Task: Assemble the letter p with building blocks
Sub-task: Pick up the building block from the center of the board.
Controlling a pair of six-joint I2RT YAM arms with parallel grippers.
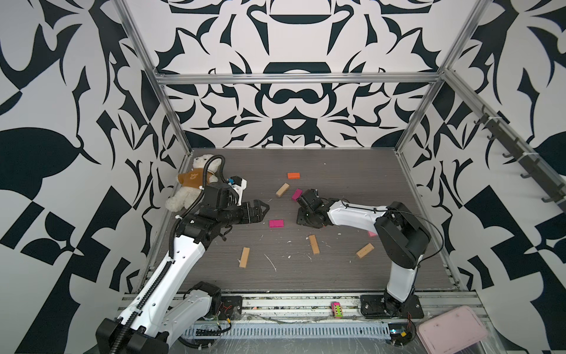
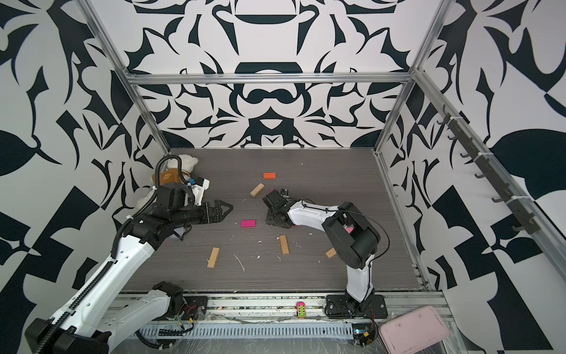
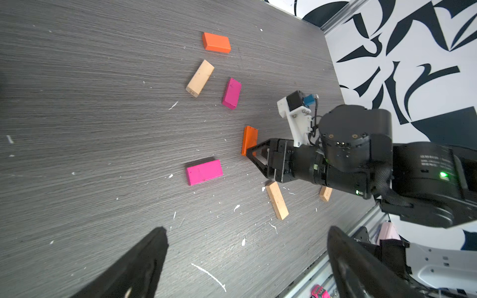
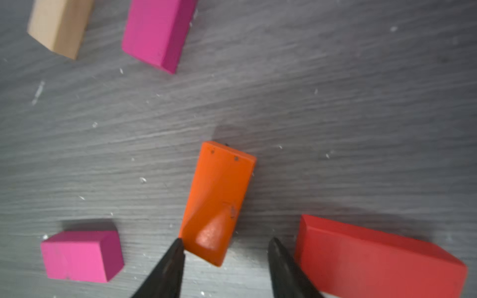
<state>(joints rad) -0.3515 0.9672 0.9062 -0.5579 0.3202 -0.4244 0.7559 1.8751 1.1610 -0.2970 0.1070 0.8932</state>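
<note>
Orange is what I have at the right jaws: an orange block (image 4: 216, 203) lies flat on the grey wood-grain desk (image 4: 335, 103), with its near end in the gap between them. The jaws stand at a middling width and are not clamped. One fingertip (image 4: 178, 247) touches a corner of the block, and the other fingertip (image 4: 276, 247) stands clear of its side. Just outside that second fingertip lies a red block (image 4: 374, 258); I cannot tell whether the two touch. On the opposite side of the jaws sits a magenta block (image 4: 80, 255), apart from them. Well ahead of the jaws lie a second magenta block (image 4: 157, 33) and a tan block (image 4: 59, 25), side by side and not touching.

The left jaws are spread wide with nothing between them, hanging above bare desk. Ahead of them, well apart, a tan bar (image 3: 276, 200) lies flat, and beyond it I see the right jaws at the orange block. In a top view, another tan bar (image 1: 244, 257) lies well apart from both sets of jaws.
</note>
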